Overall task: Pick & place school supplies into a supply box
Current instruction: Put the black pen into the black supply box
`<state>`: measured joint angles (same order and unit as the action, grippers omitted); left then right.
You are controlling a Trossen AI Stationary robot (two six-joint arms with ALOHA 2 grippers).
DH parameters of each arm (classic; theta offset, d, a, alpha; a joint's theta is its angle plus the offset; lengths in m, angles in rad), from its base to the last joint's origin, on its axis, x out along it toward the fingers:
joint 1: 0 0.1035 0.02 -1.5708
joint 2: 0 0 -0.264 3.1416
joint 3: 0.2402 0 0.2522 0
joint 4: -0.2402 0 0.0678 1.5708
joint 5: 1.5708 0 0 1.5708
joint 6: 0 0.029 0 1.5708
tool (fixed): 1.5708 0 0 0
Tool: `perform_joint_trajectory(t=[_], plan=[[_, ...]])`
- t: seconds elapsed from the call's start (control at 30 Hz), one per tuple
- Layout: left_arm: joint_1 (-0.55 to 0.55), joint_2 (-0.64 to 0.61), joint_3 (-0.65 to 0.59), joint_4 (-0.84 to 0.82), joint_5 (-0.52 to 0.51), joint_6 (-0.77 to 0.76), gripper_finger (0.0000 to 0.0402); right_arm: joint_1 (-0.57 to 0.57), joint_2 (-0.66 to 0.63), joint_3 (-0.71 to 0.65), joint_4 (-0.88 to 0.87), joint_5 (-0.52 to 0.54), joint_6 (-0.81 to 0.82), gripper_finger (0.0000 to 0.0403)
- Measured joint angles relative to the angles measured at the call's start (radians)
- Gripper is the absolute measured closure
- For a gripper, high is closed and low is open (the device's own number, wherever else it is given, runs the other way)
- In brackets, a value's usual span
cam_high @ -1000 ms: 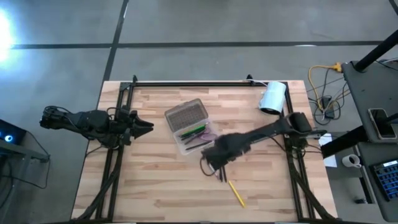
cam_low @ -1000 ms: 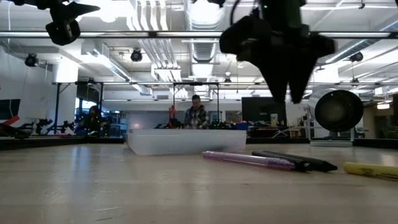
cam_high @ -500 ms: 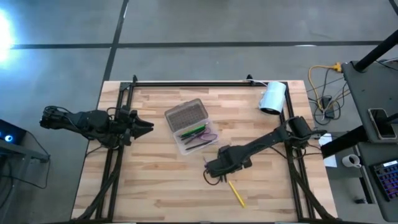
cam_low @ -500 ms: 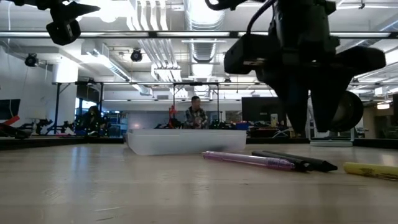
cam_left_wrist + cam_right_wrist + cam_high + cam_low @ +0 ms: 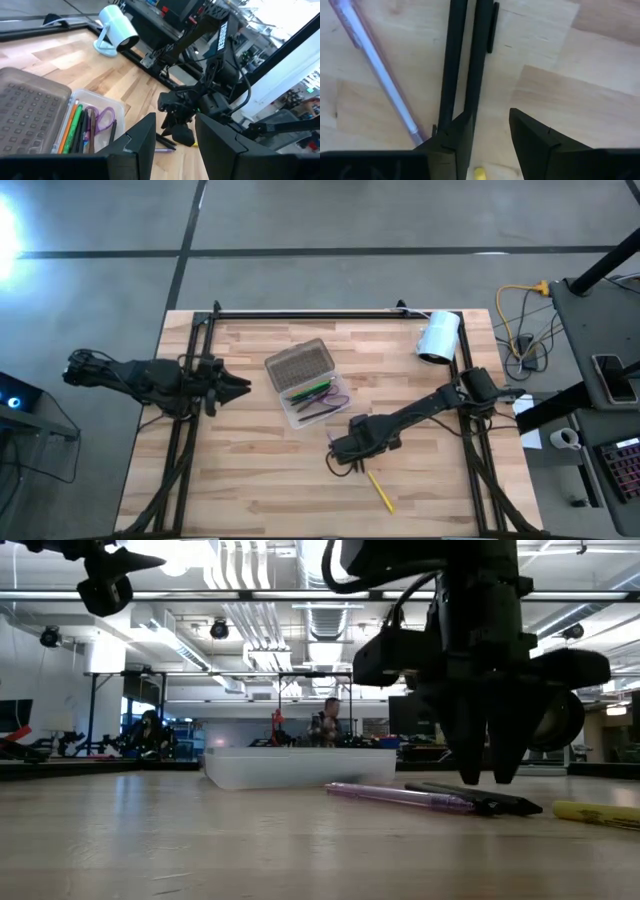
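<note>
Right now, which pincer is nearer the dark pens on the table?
Right. The right pincer sits just above the dark pens; the left pincer waits across the table, beyond the supply box.

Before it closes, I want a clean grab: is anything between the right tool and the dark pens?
Nothing visible. The right tool, open, hangs just above the dark pens. A purple pen lies close beside them and could get caught.

Two dark robot arms work at one wooden table (image 5: 250, 480). One clear plastic supply box (image 5: 305, 383) with a grey textured half lies open. Beneath the right gripper (image 5: 487, 778) are four loose pens: one purple (image 5: 400, 797), two dark (image 5: 485, 797), one yellow (image 5: 598, 813). One white cylindrical lamp (image 5: 438, 336) sits well beyond that gripper. One pair of purple-handled scissors (image 5: 102, 116) lies in the box.
</note>
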<state>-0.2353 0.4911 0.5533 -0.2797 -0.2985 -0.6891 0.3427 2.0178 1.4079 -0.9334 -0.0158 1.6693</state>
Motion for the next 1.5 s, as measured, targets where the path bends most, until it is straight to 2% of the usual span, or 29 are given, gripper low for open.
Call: perform_joint_trajectory(t=[0.13, 0.5, 0.7, 1.0, 1.13, 1.5], plan=[[0.000, 0.029, 0.000, 0.001, 0.000, 0.000, 0.0279, -0.001, 0.000, -0.021, 0.062, -0.001, 0.005, 0.0285], [0.000, 0.043, 0.000, 0.014, 0.000, -0.002, 0.0279, -0.004, 0.014, -0.032, 0.078, 0.022, -0.011, 0.0293], [0.000, 0.044, 0.000, 0.016, 0.000, -0.002, 0.0279, -0.003, 0.060, -0.020, 0.067, 0.021, -0.031, 0.0313], [0.000, 0.045, 0.000, 0.015, 0.000, -0.002, 0.0279, -0.002, 0.054, 0.001, 0.020, 0.060, -0.122, 0.0353], [0.000, 0.047, 0.000, 0.015, 0.000, -0.002, 0.0279, -0.001, 0.050, 0.013, 0.003, 0.094, -0.163, 0.0383], [0.000, 0.047, 0.000, 0.014, 0.000, -0.002, 0.0279, -0.020, -0.043, 0.084, -0.040, 0.299, -0.174, 0.0388]])
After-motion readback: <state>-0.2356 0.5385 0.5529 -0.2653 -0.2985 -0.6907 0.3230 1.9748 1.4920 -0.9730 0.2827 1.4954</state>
